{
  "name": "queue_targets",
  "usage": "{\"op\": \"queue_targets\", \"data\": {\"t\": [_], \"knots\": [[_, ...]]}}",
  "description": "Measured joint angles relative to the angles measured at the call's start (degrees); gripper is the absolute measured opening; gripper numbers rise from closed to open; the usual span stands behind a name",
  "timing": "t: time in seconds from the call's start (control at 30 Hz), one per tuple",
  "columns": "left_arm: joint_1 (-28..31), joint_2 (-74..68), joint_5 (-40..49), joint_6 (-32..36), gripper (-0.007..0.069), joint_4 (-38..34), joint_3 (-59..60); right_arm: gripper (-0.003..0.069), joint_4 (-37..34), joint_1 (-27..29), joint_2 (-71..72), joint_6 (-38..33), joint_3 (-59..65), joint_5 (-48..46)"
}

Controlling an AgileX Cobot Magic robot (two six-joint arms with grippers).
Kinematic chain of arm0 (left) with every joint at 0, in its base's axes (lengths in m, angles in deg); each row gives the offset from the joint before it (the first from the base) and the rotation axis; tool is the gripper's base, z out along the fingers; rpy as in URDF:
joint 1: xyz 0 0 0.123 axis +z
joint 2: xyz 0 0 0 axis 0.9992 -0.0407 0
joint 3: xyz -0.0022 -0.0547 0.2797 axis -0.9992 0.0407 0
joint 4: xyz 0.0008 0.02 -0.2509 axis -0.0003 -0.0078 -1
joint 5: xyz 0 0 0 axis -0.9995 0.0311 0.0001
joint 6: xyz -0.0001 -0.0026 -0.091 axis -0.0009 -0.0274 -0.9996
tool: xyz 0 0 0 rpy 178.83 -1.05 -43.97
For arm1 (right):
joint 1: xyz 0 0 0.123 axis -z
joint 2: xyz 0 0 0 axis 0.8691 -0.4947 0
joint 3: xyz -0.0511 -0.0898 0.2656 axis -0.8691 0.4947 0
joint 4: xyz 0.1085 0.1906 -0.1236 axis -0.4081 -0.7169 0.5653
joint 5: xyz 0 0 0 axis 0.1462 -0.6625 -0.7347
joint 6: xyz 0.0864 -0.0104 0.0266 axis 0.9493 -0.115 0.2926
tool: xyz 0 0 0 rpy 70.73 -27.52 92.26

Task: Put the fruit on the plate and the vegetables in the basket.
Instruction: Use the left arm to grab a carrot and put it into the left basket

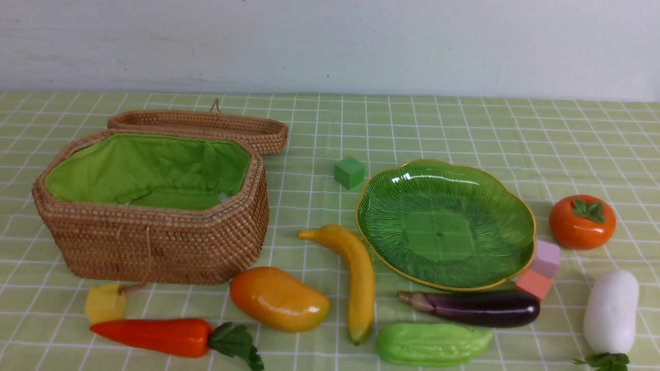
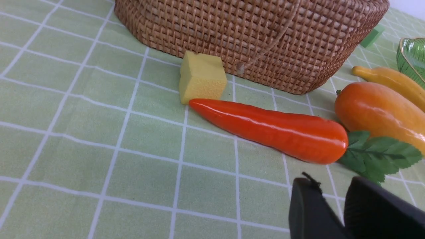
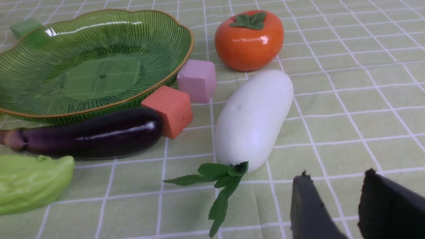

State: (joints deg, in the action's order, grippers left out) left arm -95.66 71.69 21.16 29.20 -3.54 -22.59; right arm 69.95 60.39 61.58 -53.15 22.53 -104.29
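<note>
Evidently both grippers are empty: the left gripper (image 2: pixel 333 186) shows a narrow gap and touches nothing, while the right gripper (image 3: pixel 337 179) stands a little wider, likewise clear of everything. Just beyond the left one lies the carrot (image 2: pixel 272 131), at the near left; just beyond the right one lies the radish (image 3: pixel 254 119), at the near right. Both look glossy, stiff and probably light, so likely slippery: best taken across the thick middle, not by the soft leaves. Farther out, the mango (image 1: pixel 278 299), banana (image 1: pixel 356 278), eggplant (image 1: pixel 474 308) and gourd (image 1: pixel 430 342) lie in the near middle. The basket (image 1: pixel 154 242) stands open at the left, the plate (image 1: pixel 446 226) right of centre, the persimmon (image 1: pixel 581 221) near the plate's right.
</note>
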Motion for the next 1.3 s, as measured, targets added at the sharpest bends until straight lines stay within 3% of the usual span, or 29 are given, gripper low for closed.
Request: {"op": "queue_targets", "data": {"t": [0.3, 0.47, 0.6, 0.8, 0.97, 1.1, 1.2, 1.3], "knots": [[0.0, 0.0, -3.8, 0.0, 0.0181, -1.8, 0.0, 0.0240, 0.0, 0.0, 0.0, 0.0, 0.0, 0.0], [0.0, 0.0, -12.3, -0.2, 0.0183, -6.2, 0.0, 0.0240, 0.0, 0.0, 0.0, 0.0, 0.0, 0.0], [0.0, 0.0, -22.3, -3.3, 0.0184, -14.4, 0.0, 0.0240, 0.0, 0.0, 0.0, 0.0, 0.0, 0.0], [0.0, 0.0, -25.8, -4.9, 0.0188, -22.7, 0.0, 0.0240, 0.0, 0.0, 0.0, 0.0, 0.0, 0.0], [0.0, 0.0, -30.0, -4.9, 0.0192, -24.4, 0.0, 0.0240, 0.0, 0.0, 0.0, 0.0, 0.0, 0.0], [0.0, 0.0, -28.6, -4.9, 0.0141, -23.9, -1.6, 0.0240, 0.3, 0.0, 0.0, 0.0, 0.0, 0.1], [0.0, -3.1, -21.8, -4.9, -0.0010, -19.4, -8.9, 0.0240, -1.6, 0.0, 0.0, 2.2, 0.5, 4.9], [0.0, -8.2, -15.9, -2.8, -0.0013, -14.0, -16.3, 0.0240, -5.2, 0.0, 0.0, 6.8, 0.5, 12.3]]}}
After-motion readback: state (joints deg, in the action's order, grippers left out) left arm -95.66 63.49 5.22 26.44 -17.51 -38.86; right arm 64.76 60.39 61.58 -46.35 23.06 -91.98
